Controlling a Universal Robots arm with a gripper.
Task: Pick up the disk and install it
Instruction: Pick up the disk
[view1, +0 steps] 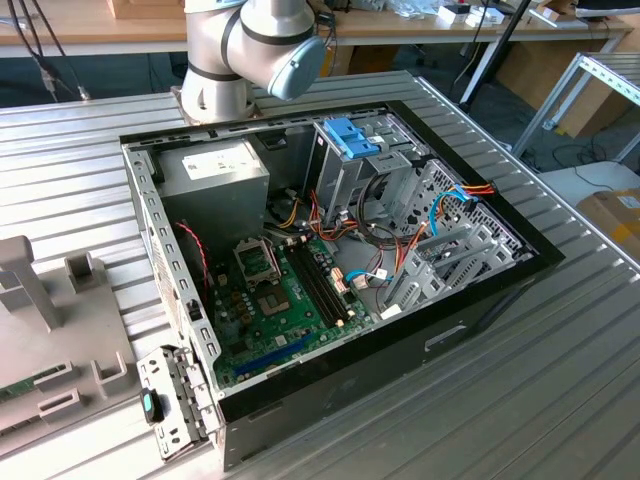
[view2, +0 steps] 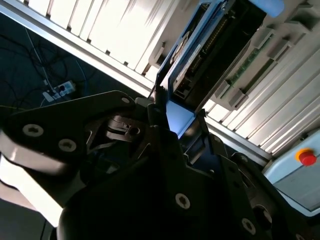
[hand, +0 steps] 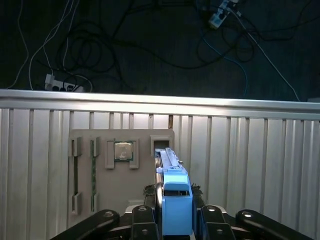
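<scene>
Evidently the pick is under way and the install is not done. The disk stands on edge over its pocket in the grey holder, with the gripper clamped on its blue frame; whether it is clear of the pocket I cannot tell. Other pockets hold a processor chip and a memory stick. On the desk, the open computer case contains a motherboard and a drive cage.
</scene>
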